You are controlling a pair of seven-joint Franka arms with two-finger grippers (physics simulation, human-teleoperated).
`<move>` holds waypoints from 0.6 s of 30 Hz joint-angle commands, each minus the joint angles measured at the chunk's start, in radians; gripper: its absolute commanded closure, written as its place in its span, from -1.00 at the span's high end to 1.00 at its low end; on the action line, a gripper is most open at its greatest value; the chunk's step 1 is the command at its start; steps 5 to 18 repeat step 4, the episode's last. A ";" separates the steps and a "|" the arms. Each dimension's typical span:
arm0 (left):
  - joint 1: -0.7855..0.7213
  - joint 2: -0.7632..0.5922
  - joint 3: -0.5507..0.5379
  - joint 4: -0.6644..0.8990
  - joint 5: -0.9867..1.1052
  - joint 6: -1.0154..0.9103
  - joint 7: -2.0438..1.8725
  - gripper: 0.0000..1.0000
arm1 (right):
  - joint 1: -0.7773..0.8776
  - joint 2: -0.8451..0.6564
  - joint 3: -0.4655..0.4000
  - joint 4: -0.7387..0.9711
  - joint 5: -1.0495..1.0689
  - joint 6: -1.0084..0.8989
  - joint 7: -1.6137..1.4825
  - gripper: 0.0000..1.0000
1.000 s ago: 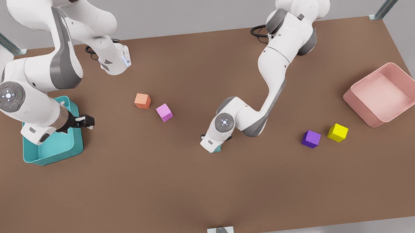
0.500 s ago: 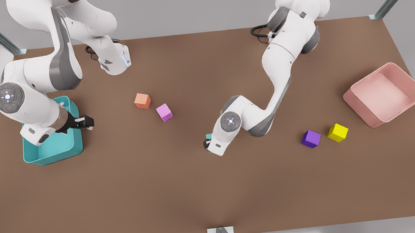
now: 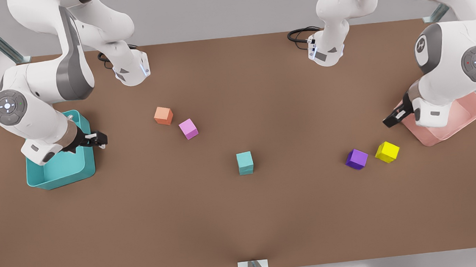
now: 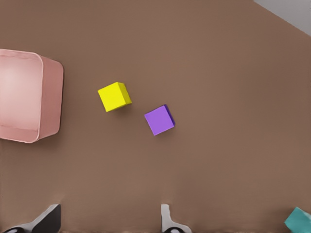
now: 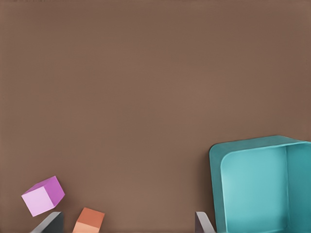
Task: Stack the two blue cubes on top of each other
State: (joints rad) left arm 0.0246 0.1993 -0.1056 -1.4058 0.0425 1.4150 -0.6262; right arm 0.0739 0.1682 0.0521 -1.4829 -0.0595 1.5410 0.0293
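At the front view's right, your left gripper [image 3: 391, 120] had its fingers [image 4: 166, 219] spread wide and holding nothing. It hung at the near edge of the pink bin [image 3: 472, 108], above the yellow cube [image 3: 387, 152] and purple cube [image 3: 357, 159]. At the front view's left, your right gripper [image 3: 97, 140] waited over the rim of the teal bin [image 3: 63, 175], its fingers [image 5: 201, 223] equally wide and empty. The orange cube [image 3: 163, 115] and pink cube [image 3: 188, 128] lay off to one side of it.

Well apart from both grippers, mid-worktop [image 3: 245, 226], the blue cubes [image 3: 245, 162] showed as a single teal column. It looked a little taller than one cube, so you could judge them stacked with faces flush, though the lower one was mostly hidden.

These cubes looked light, rigid and smooth-sided. If you had to regrip, two opposite flat side faces of the upper cube would have been the place. You would have wanted to come straight down and close gently, since a sideways nudge could have toppled the pair.
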 commanded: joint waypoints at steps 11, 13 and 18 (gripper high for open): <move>-0.012 0.000 0.004 0.005 -0.058 -0.180 0.658 1.00 | 0.001 0.001 0.000 0.000 0.001 -0.005 0.009 1.00; -0.012 0.000 0.004 0.005 -0.058 -0.180 0.658 1.00 | 0.001 0.001 0.000 0.000 0.001 -0.005 0.009 1.00; -0.012 0.000 0.004 0.005 -0.058 -0.180 0.658 1.00 | 0.001 0.001 0.000 0.000 0.001 -0.005 0.009 1.00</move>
